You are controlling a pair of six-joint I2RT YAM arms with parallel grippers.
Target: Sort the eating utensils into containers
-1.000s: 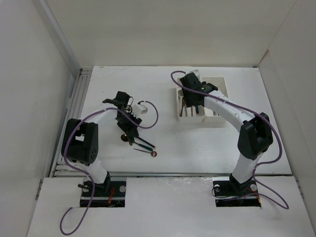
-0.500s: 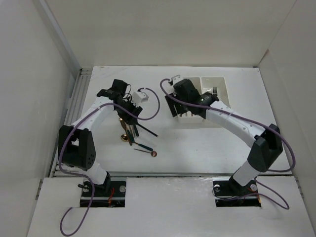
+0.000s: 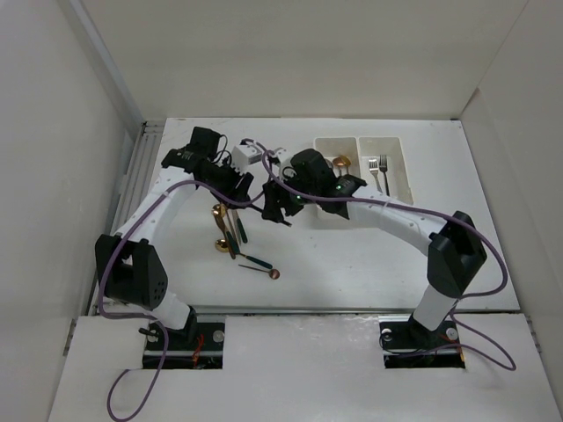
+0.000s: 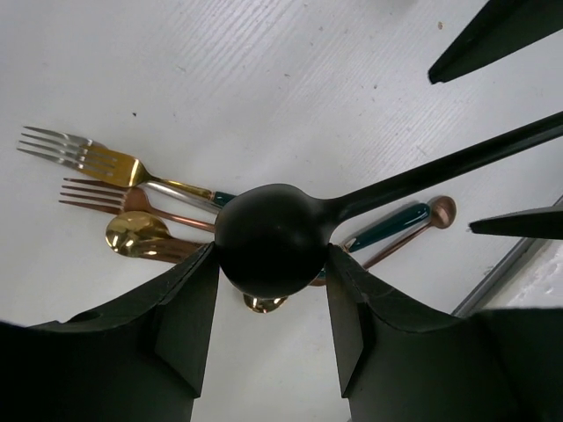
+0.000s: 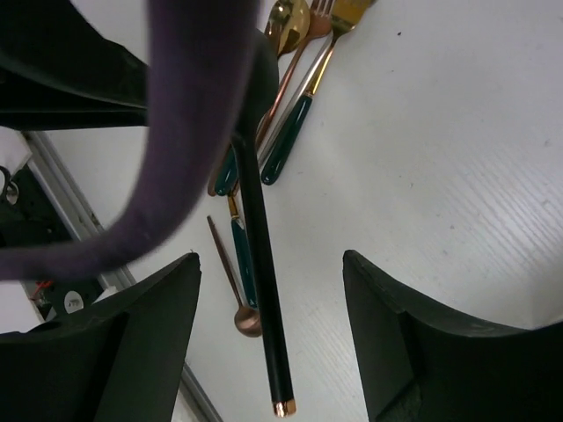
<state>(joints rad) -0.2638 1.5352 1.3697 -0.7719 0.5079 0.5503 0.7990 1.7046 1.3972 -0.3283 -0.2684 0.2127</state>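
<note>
My left gripper (image 4: 270, 255) is shut on the bowl of a black spoon (image 4: 268, 237) and holds it above the table; in the top view the gripper (image 3: 234, 193) is left of centre. The spoon's black handle (image 5: 262, 290), with a copper tip, hangs between the open fingers of my right gripper (image 5: 270, 259), which touch nothing. In the top view the right gripper (image 3: 280, 202) is just right of the left one. Gold and copper forks (image 4: 97, 163), a gold spoon (image 4: 136, 236) and teal-handled pieces (image 5: 286, 141) lie on the table below. The two white bins (image 3: 406, 171) hold a gold spoon (image 3: 339, 162) and silver forks (image 3: 380, 164).
A small copper spoon (image 3: 273, 274) and a teal-handled piece (image 3: 257, 260) lie apart, nearer the front edge. A purple cable (image 5: 189, 114) hangs across the right wrist view. A white cable box (image 3: 246, 156) sits by the left wrist. A metal rail (image 3: 132, 202) runs along the table's left side.
My right arm has swung left from over the bins to beside the left gripper. My left gripper has moved back and up with the black spoon in it.
</note>
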